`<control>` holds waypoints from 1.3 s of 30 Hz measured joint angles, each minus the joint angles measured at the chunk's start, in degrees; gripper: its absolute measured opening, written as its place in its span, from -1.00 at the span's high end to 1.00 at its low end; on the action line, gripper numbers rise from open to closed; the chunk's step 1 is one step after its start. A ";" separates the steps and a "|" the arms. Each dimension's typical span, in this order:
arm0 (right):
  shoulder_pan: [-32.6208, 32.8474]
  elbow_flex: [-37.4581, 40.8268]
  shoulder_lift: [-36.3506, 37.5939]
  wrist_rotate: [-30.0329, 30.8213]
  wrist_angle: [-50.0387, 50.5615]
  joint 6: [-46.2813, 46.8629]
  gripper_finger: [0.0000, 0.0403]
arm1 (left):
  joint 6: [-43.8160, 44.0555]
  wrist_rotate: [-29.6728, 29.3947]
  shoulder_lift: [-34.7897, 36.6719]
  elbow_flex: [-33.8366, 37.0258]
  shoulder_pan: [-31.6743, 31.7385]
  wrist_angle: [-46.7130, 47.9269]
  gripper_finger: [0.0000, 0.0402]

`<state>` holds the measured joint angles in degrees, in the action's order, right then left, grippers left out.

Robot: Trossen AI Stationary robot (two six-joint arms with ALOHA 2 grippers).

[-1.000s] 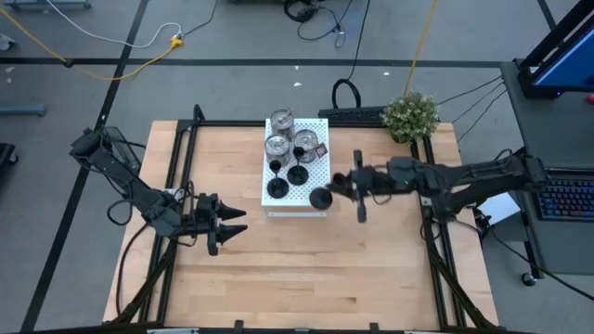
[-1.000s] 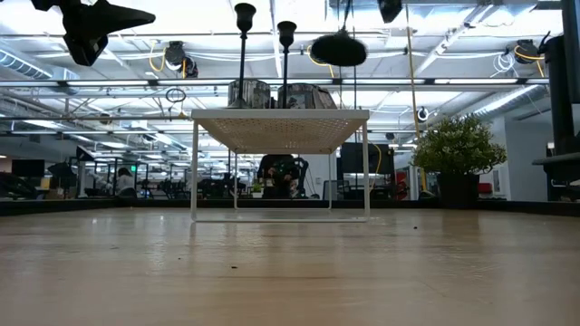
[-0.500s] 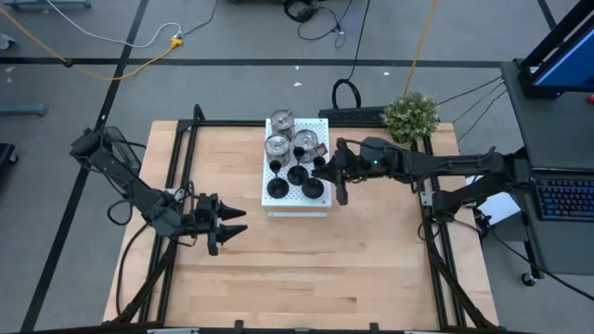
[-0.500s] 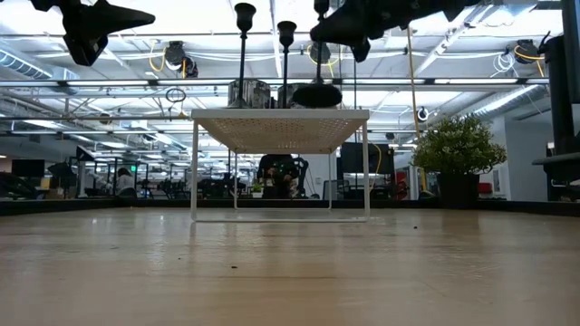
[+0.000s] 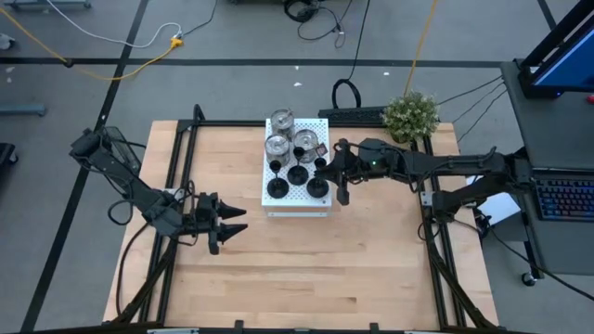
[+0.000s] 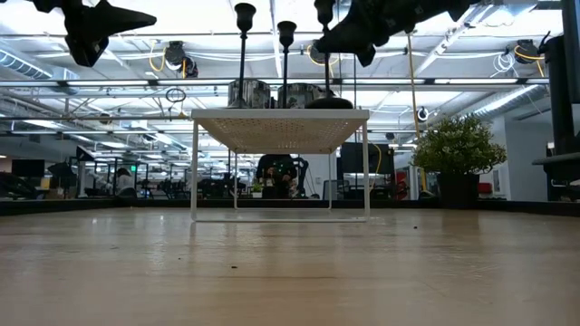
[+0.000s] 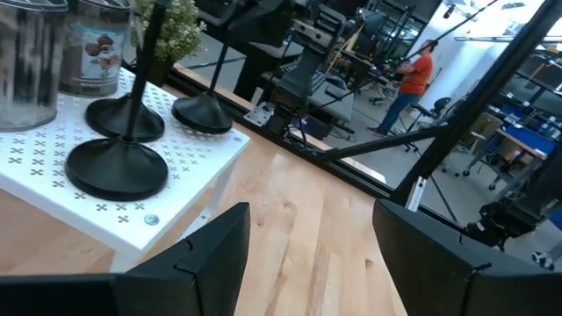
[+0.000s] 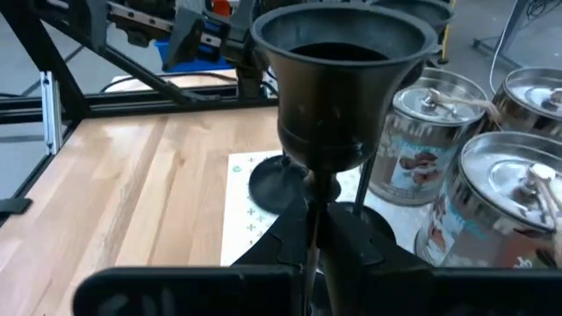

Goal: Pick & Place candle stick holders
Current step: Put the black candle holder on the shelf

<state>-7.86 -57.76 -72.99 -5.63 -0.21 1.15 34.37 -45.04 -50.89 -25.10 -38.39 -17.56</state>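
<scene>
Item 1, right claw (image 5: 327, 173): I have it over the right edge of the white perforated board (image 5: 295, 206), pinching the stem of a black holder (image 8: 341, 105) whose base (image 6: 328, 103) sits on or just above the board; I cannot tell which.

Item 2, left claw (image 5: 232, 224): parked over the counter (image 5: 306, 269) left of the board, fingers spread, holding nothing.

Item 3, board contents: two other black holders (image 5: 277, 188) stand beside the held one; three silver holders (image 5: 277, 146) are grouped behind them.

Progress, as I judge it: all six holders are at the board; only releasing this last one remains.

Not clear: contact under the held base is hidden from above, the low view cuts off the arms overhead, and the right claw's own fingertips are masked by the holder.
</scene>
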 joint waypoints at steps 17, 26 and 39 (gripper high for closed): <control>0.04 0.00 -1.78 -0.44 -0.14 0.84 0.96 | 0.00 0.07 0.00 0.00 2.54 0.27 -0.24; 0.07 0.00 -1.88 -0.22 -0.32 3.08 0.80 | 0.24 0.16 0.00 0.00 2.54 1.06 -0.24; 0.07 0.05 -1.73 -0.35 -0.33 3.10 0.52 | 0.02 0.17 0.00 0.00 2.54 1.14 -0.24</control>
<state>-7.79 -57.71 -74.72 -5.98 -0.54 4.25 34.39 -44.86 -50.89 -25.10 -35.86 -16.43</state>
